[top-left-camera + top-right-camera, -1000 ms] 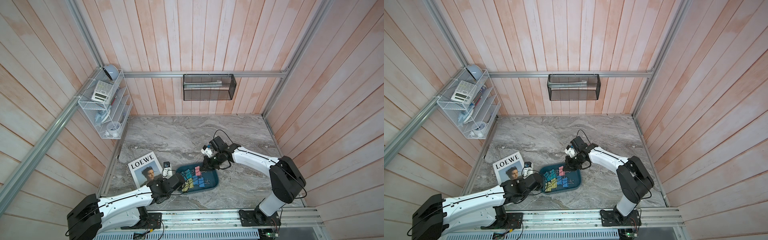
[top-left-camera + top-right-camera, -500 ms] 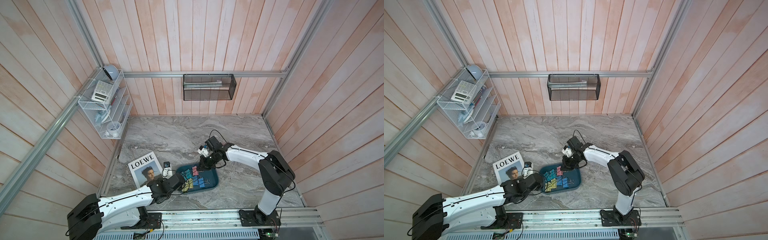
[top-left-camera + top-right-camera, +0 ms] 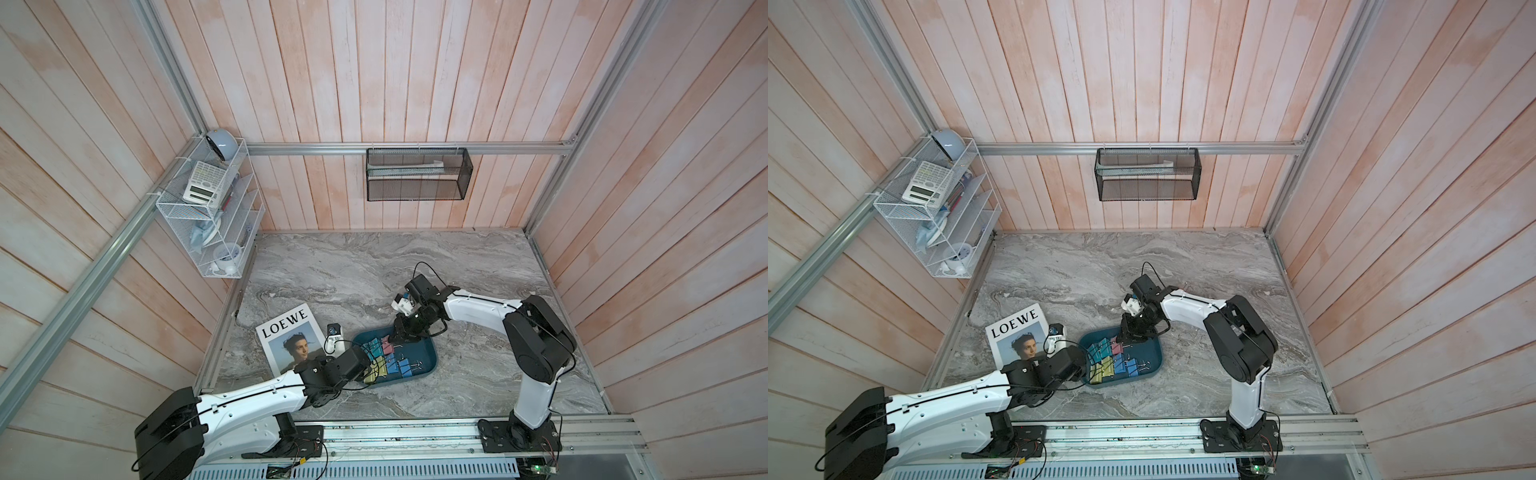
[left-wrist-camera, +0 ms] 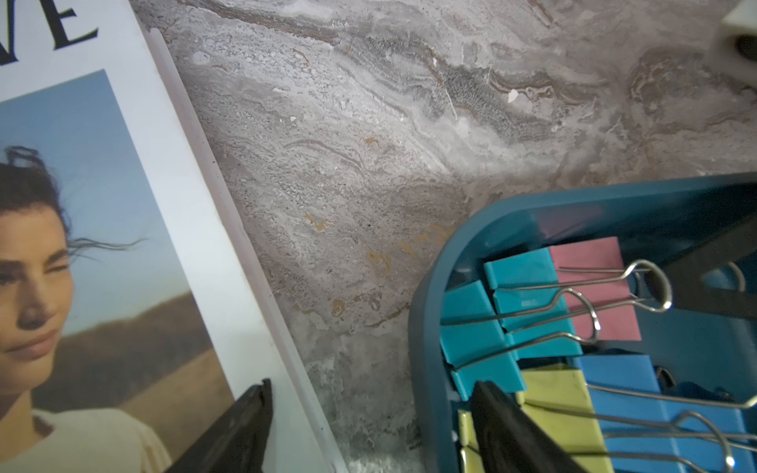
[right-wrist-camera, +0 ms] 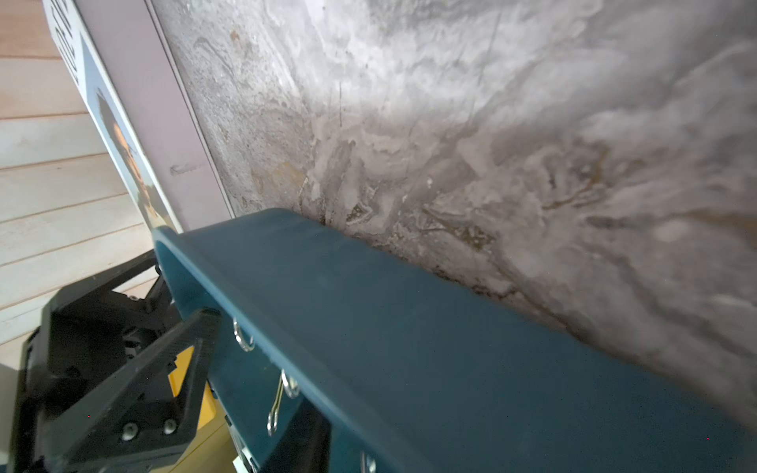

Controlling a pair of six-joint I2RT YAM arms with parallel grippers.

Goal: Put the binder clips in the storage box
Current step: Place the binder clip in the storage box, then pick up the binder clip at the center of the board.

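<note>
**Clips boxed, arms at the tub.** A grey marble bench (image 3: 374,266) carries the scene, and places here are read from the storage box (image 3: 428,357), the dark teal tub resting on it. A LOEWE magazine (image 3: 286,345) lies flat just beside the box, on the left arm's side.

The left claw (image 4: 372,385) hangs at the box's magazine-side corner, released and empty. One finger is over the magazine cover and the other over the clips just inside the box wall. The right claw (image 3: 399,334) reaches in over the box's far wall, its tip close to the wire handle of a pink clip (image 4: 590,286). Whether it is clenched or released cannot be told.

The binder clips (image 3: 384,359), in teal, pink, yellow and blue, lie packed together inside the box toward its magazine end, leaving the opposite end bare. No clip shows on the bench outside the box.

The job appears all but finished. What seems left is for both arms to draw clear, though the heap is too tight for a sure count.
</note>
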